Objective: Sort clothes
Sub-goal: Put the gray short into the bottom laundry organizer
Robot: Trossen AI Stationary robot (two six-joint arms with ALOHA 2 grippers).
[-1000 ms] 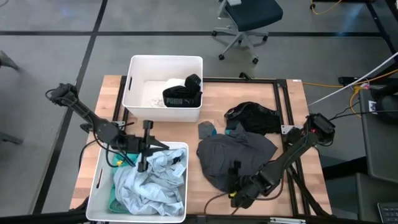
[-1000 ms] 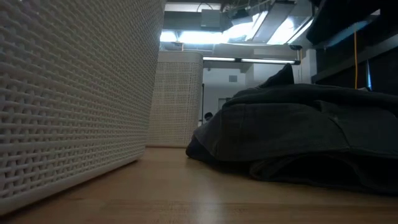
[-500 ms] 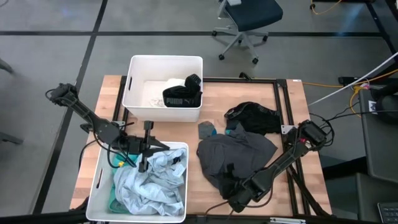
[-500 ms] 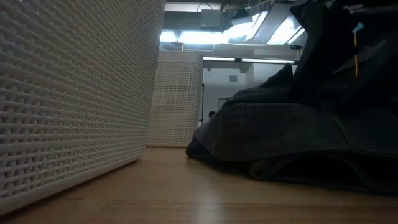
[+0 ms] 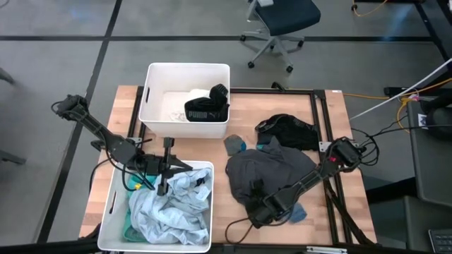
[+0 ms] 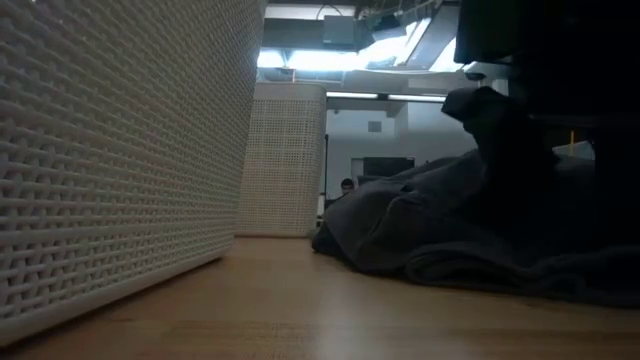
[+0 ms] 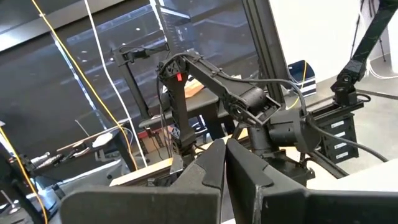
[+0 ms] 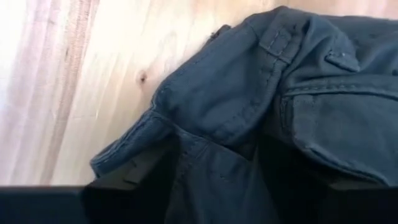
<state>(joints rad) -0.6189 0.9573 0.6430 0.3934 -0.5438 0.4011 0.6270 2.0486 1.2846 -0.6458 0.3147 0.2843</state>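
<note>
Even, shadowless light fills the overhead view. At table height, bright ceiling lights (image 6: 400,45) glare at upper centre, while the dark grey fabric garment (image 6: 450,230) at right sits nearly black and the white woven plastic bin wall (image 6: 110,150) at left blurs. The right wrist view washes out pale at upper left.

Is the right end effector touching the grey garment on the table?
Touching. The right wrist view shows the grey garment running right up against the right end effector, with no gap.

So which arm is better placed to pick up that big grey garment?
Right. The right gripper is low at the grey garment's near edge; the left gripper hovers over the near bin.
</note>
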